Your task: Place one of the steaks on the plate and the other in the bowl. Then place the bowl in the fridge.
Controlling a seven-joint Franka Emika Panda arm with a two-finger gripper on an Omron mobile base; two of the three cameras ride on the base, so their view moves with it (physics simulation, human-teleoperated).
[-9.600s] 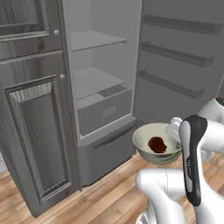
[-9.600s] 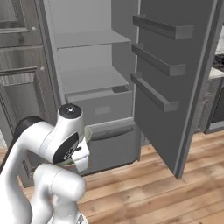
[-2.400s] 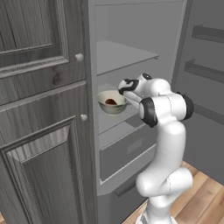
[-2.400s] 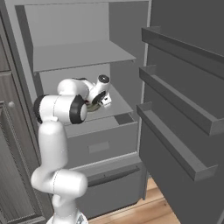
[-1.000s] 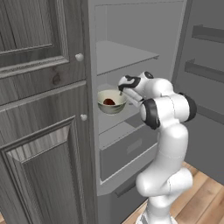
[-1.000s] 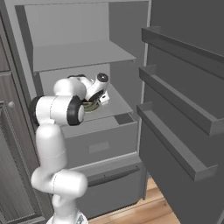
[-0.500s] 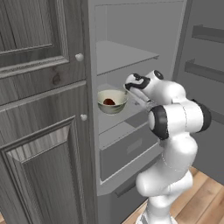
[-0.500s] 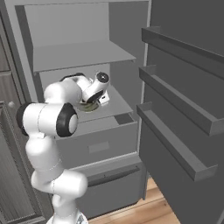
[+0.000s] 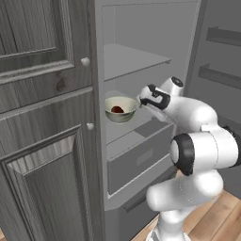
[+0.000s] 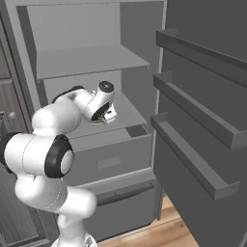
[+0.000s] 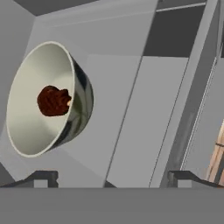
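Observation:
The pale beige bowl [image 9: 121, 108] stands on the middle shelf [image 9: 141, 126] of the open grey fridge [image 9: 141, 56]. A dark brown-red steak [image 9: 117, 109] lies inside it. In the hand view the bowl [image 11: 43, 98] appears tipped on its side at the left, with the steak [image 11: 53, 100] in its hollow. My gripper [image 9: 141, 100] hangs just right of the bowl's rim, open, with nothing between its fingertips [image 11: 41, 177]. It is also seen from the other side, over the same shelf [image 10: 107, 116]. The plate is out of view.
The fridge door [image 10: 202, 96] stands wide open at the right, with its three door racks jutting out. A grey drawer [image 9: 141, 157] sits below the bowl's shelf. A wood-grain cabinet [image 9: 42, 117] flanks the fridge on the left. The floor is wooden.
My gripper has drawn back to the right, away from the bowl, and the arm's elbow has swung out towards the camera. The bowl stays where it was on the shelf.

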